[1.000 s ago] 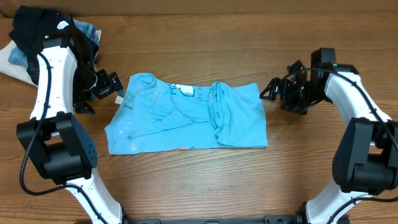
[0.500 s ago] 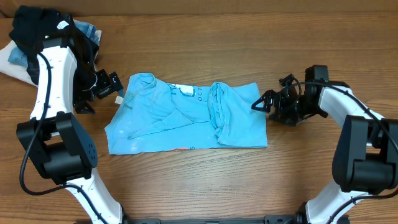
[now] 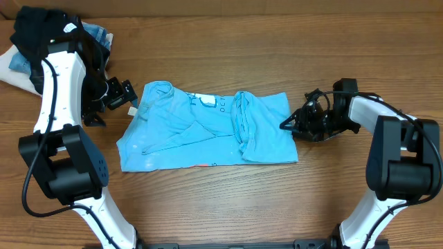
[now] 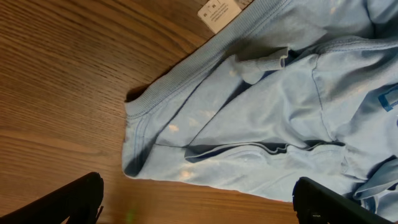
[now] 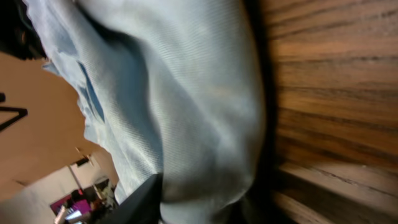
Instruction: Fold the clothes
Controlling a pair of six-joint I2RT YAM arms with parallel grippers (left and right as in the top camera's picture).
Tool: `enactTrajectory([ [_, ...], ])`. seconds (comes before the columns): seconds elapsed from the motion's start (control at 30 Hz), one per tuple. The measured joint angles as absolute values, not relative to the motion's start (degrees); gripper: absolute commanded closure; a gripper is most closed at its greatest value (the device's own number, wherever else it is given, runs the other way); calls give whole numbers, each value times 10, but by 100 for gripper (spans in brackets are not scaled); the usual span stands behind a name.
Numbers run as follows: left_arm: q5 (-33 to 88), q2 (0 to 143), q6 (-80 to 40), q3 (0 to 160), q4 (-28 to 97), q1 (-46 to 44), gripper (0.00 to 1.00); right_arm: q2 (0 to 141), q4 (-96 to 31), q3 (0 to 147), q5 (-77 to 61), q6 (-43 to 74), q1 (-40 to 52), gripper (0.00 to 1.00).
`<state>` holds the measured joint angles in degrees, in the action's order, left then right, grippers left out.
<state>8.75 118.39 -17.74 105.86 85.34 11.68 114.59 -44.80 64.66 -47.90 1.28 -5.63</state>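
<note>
Overhead, shirt: I see the sky-blue shirt [image 3: 208, 128] lying crumpled and partly folded on the wooden table [image 3: 221, 200], its collar towards the far edge.
Overhead, left gripper: the left gripper [image 3: 128, 93] hangs just beside the shirt's far left corner, and I see no cloth in it.
Overhead, right gripper: the right gripper [image 3: 289, 124] is at the shirt's right edge, its tips touching the cloth.
Overhead, other clothes: a heap of dark, denim and white fabrics [image 3: 28, 41] lies well apart from the shirt, beyond its far left corner.
Left wrist, shirt: the shirt's ribbed hem and a rumpled sleeve fill my upper right; a white tag [image 4: 219, 11] lies at the shirt's top edge.
Left wrist, pincer: released; the two fingers [image 4: 68, 199] stand spread wide, clear of the shirt, with bare wood between them.
Right wrist, shirt: blue cloth [image 5: 186, 93] fills most of my view, bunched against the wood to its right.
Right wrist, pincer: one dark finger [image 5: 140, 199] presses against the shirt's fold; I cannot tell whether the jaws are clenched on it.
</note>
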Motion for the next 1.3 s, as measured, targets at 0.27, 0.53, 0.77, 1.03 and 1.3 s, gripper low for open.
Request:
enactTrajectory([
  [0.27,88,1184,-177,1059,854,112,0,1149,-426,643,-475,29,-47,96],
  [0.53,88,1184,-177,1059,855,108,0,1149,-414,643,-430,86,-60,96],
  [0.77,88,1184,-177,1059,855,105,0,1145,-451,650,-398,114,-125,96],
  [1.03,88,1184,-178,1059,855,105,0,1073,-529,693,-314,122,-185,96],
  [1.3,88,1184,-178,1059,851,105,0,971,-566,730,-229,146,-123,96],
])
